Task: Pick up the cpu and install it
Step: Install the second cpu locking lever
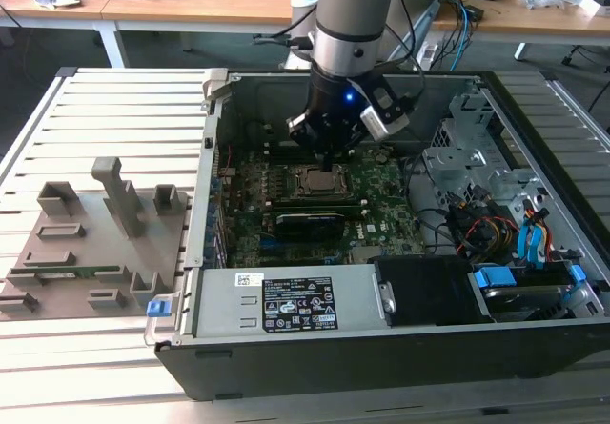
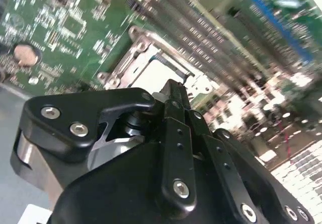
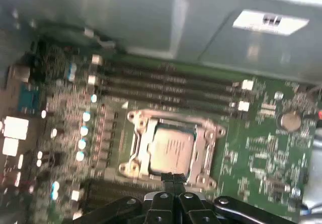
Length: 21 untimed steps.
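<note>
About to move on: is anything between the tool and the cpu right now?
Nothing visible. In the first wrist view the cpu lies bare inside the socket frame, and the tool sits at its near edge, directly over the motherboard.

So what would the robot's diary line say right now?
gripper: above socket, fingers together | cpu: seated in socket | case: open

The cpu (image 3: 171,150) is a small flat square chip with a silvery-beige metal top. It's lying flat and level inside the metal socket frame (image 3: 136,148) on the green motherboard, squared up with the frame's edges. You can see it in the exterior view too (image 1: 315,180), framed on all sides.
</note>
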Each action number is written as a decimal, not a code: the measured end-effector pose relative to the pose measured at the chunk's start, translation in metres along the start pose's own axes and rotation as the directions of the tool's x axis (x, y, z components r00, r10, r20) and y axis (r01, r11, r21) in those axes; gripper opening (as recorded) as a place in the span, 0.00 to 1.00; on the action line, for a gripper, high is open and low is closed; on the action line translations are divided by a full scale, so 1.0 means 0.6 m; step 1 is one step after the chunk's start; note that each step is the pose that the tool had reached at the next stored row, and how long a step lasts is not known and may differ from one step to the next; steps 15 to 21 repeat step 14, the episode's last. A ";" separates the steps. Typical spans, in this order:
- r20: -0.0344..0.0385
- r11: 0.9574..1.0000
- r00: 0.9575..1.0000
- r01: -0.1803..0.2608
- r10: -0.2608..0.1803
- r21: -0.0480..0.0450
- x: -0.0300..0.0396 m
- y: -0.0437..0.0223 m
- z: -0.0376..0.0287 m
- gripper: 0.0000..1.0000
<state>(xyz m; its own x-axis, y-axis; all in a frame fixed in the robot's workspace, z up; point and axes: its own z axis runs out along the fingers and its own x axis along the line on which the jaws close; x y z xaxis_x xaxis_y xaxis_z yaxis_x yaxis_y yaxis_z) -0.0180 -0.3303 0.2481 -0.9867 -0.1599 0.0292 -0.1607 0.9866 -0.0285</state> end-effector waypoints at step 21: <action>-0.004 1.000 1.000 -0.001 0.001 0.027 0.002 0.000 -0.037 0.11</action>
